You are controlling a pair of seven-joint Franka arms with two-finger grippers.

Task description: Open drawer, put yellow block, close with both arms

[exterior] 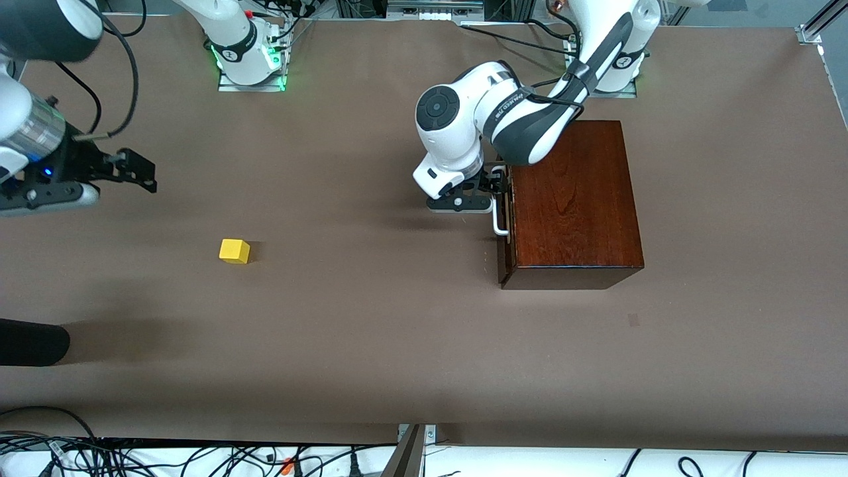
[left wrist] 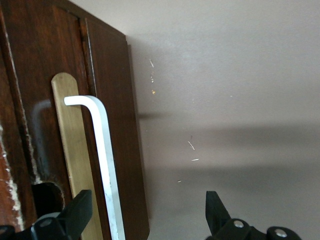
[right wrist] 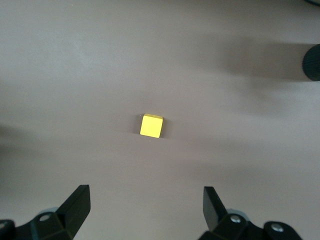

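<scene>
Currently you have the left gripper (exterior: 498,193) at the drawer (exterior: 507,218) front of the box (exterior: 573,199), level with the white handle (exterior: 498,218). Its fingers (left wrist: 77,212) are spread wide: in the left wrist view one finger sits against the drawer front beside the handle (left wrist: 102,150) and the other stands clear over the table (left wrist: 225,75), so the bar lies between them with nothing clamped. The drawer is closed, its front flush with the box.

Your right gripper (exterior: 142,173) hangs over the table (exterior: 371,331) toward the right arm's end, released and holding nothing; both fingers (right wrist: 77,202) show well apart in the right wrist view. The block (exterior: 234,251) lies on the table nearer the front camera than this gripper's spot and well apart from the box. In the right wrist view the block (right wrist: 151,125) sits ahead of the open fingers, touching neither.

A dark rounded object (exterior: 30,341) enters at the table edge at the right arm's end; you cannot tell what it is.
</scene>
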